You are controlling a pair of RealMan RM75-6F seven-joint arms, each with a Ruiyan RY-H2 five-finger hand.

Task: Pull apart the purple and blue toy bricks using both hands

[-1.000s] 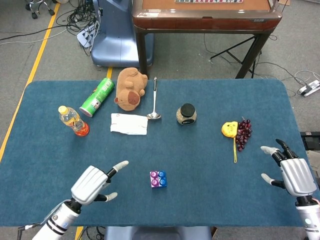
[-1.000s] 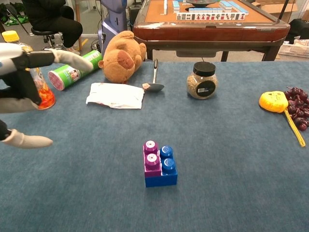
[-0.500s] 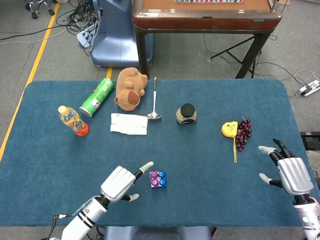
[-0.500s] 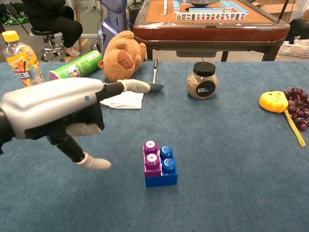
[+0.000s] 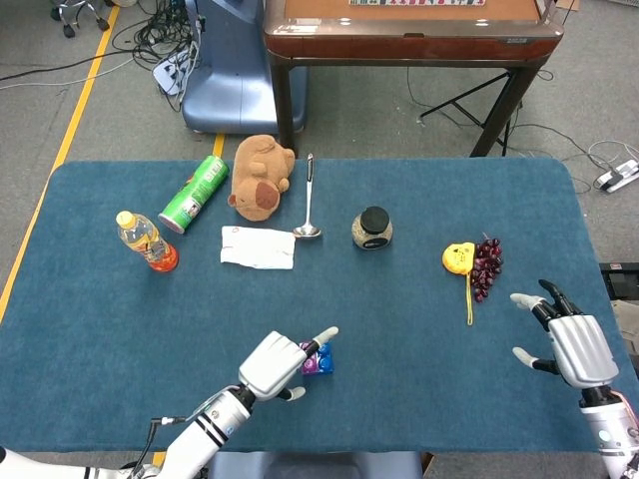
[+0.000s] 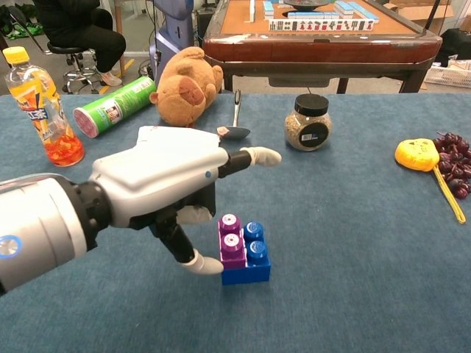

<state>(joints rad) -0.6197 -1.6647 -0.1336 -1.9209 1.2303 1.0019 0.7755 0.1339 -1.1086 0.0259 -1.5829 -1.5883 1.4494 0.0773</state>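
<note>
The joined bricks sit near the table's front middle, a purple brick (image 6: 231,240) on the left and a blue brick (image 6: 255,262) on the right and beneath. In the head view the purple brick (image 5: 311,364) and blue brick (image 5: 324,352) show only partly behind my left hand (image 5: 278,363). My left hand (image 6: 163,187) hovers just left of them, fingers spread, one finger pointing past the bricks and the thumb tip at the pair's lower left corner. It holds nothing. My right hand (image 5: 571,344) is open far to the right, well away from the bricks.
Along the back stand an orange drink bottle (image 5: 147,240), a lying green can (image 5: 195,193), a brown plush toy (image 5: 261,177), a spoon (image 5: 309,200), a white napkin (image 5: 258,246) and a jar (image 5: 372,228). A yellow toy (image 5: 458,257) and grapes (image 5: 487,266) lie at right.
My left hand has swept right from the table's front left to just beside the bricks. My right hand has drifted slightly left and lower. The bricks have not moved.
</note>
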